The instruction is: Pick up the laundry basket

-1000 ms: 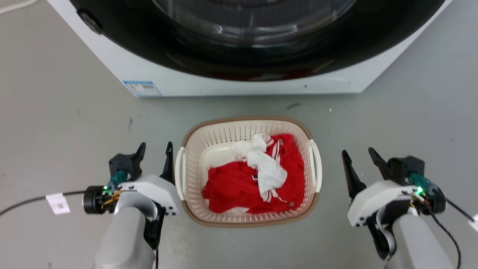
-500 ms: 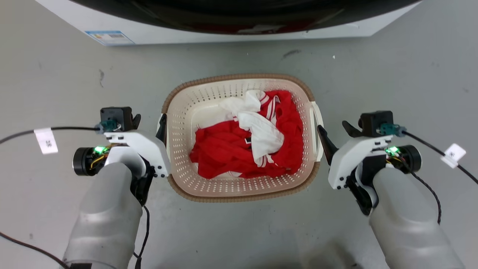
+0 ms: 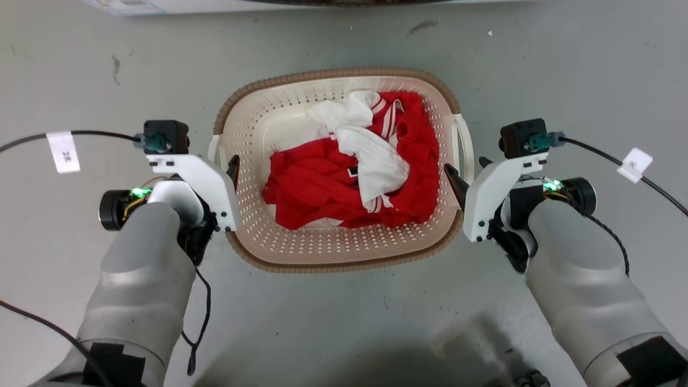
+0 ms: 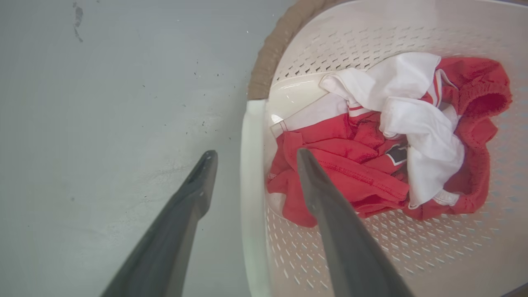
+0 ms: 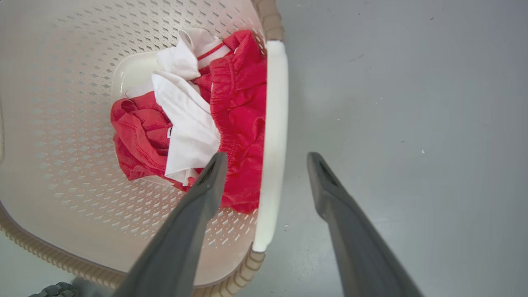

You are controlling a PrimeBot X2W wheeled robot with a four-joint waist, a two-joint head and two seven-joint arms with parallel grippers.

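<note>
Cream perforated plastic laundry basket with brown woven-look rim (image 3: pixel 333 72) mid-frame in head view, left gripper (image 4: pixel 255 153) and right gripper (image 5: pixel 267 156) both spread apart, straddling its white loop side handles (image 4: pixel 251 123), likely to clamp for a two-sided lift

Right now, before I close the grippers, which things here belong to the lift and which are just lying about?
Job: laundry basket; its left handle and right handle; left gripper and right gripper, both open, straddling them.
Lying about: red and white clothes inside; washing machine; cable tags.
</note>
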